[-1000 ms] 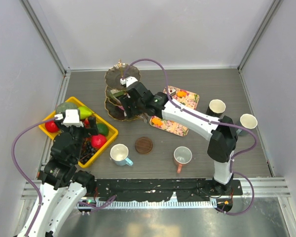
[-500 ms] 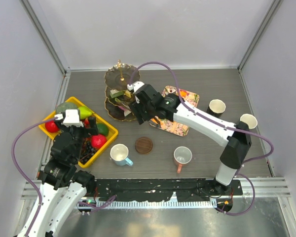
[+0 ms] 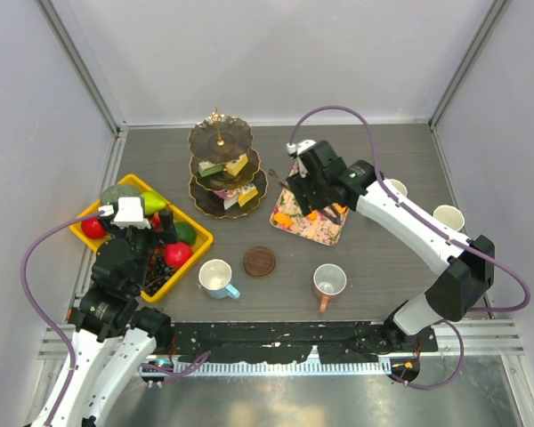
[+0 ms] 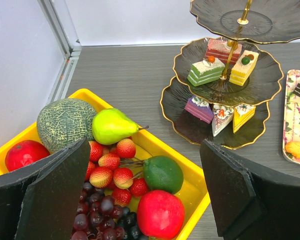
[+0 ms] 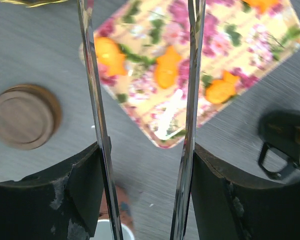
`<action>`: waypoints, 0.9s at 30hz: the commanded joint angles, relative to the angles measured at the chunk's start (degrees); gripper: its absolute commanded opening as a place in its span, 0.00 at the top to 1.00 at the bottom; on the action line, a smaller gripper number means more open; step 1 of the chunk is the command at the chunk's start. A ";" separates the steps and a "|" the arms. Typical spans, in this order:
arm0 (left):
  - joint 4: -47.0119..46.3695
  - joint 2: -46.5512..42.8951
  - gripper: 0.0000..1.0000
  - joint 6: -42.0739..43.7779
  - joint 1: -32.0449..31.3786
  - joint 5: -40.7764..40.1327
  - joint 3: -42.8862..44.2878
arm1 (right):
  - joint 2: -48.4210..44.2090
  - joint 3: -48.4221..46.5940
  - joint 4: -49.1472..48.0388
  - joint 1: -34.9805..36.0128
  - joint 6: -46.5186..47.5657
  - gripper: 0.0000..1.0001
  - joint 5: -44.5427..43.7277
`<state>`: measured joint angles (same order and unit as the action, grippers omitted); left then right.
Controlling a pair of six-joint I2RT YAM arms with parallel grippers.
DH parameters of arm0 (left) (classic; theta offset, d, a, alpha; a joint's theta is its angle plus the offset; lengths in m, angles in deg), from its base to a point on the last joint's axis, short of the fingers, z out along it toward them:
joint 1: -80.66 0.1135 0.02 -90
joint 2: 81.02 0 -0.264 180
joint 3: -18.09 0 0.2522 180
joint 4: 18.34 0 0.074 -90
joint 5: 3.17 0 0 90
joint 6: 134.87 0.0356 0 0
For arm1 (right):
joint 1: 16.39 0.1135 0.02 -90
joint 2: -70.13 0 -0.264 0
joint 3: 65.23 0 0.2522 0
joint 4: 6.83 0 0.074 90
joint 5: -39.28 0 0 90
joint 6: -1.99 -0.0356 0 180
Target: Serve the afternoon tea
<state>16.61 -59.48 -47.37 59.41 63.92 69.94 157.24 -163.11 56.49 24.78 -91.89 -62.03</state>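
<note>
Two tiers of the dark scalloped stand [image 3: 205,189] show their cake slices [image 3: 238,165] plainly from above. A second ago the right gripper [image 3: 295,191] hung over them. It now hangs over the floral tray [image 3: 327,233], clear of the stand. Orange pastries [image 3: 283,219] lie on the tray. White mug [image 3: 215,277] and pinkish mug [image 3: 329,281] flank the wooden coaster [image 3: 259,261]. Black mug [image 3: 396,189] and cream mug [image 3: 448,218] sit at right. None has moved.

Left wrist: left gripper [image 4: 145,195] spread wide, empty, above the yellow crate [image 4: 195,192] of fruit. Stand beyond it, three slices on the middle tier, three on the bottom.

Right wrist: fingers clamp the metal tongs [image 5: 190,75]. Blades apart, nothing pinched. Tray lies below, and two pastries show between the blades.
</note>
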 commanded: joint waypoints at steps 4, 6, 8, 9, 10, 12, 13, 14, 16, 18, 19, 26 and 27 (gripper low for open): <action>-3.17 0.70 0.01 0.22 0.25 0.15 0.06 | 3.58 -0.87 -1.83 -9.43 3.52 0.33 -2.92; -3.17 0.70 0.01 0.22 0.25 0.15 -0.12 | 5.78 -1.75 -2.62 -11.10 5.10 0.33 -2.66; -3.17 0.70 0.01 0.22 0.25 0.15 -0.03 | 7.89 -2.63 -3.33 -12.77 5.98 0.33 -2.23; -3.17 0.78 0.01 0.30 0.25 0.24 0.06 | 9.20 -2.98 -3.59 -13.47 6.08 0.33 -2.05; -3.17 0.78 0.01 0.22 0.25 0.24 -0.03 | 9.83 -3.42 -4.03 -14.18 6.34 0.33 -1.27; -3.17 0.70 0.01 0.31 0.25 0.16 -0.03 | 11.15 -3.86 -5.34 -14.89 6.60 0.33 -0.12; -3.09 0.70 0.01 0.31 0.25 0.15 -0.03 | 12.11 -3.95 -5.79 -15.15 6.78 0.33 0.67; -3.17 0.61 0.01 0.31 0.25 0.15 -0.03 | 12.47 -4.21 -6.40 -15.24 7.30 0.33 0.85; -3.17 0.70 0.01 0.30 0.25 0.15 -0.03 | 13.70 -4.56 -7.19 -15.59 8.01 0.32 0.85; -3.17 0.70 0.01 0.22 0.25 0.24 -0.03 | 14.84 -4.83 -7.98 -16.12 8.62 0.31 1.38; -3.17 0.87 0.01 0.30 0.25 0.24 -0.03 | 15.54 -5.00 -8.16 -16.38 8.89 0.31 1.73; -3.17 1.05 0.01 0.39 0.25 0.15 0.06 | 18.97 -7.55 -9.92 -17.44 10.73 0.31 3.13; -3.17 1.05 0.01 0.39 0.16 0.15 -0.03 | 19.23 -8.08 -10.18 -17.61 11.08 0.31 3.14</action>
<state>16.61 -59.00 -47.35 59.41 63.92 69.94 175.62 -167.59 49.74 7.73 -82.97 -60.00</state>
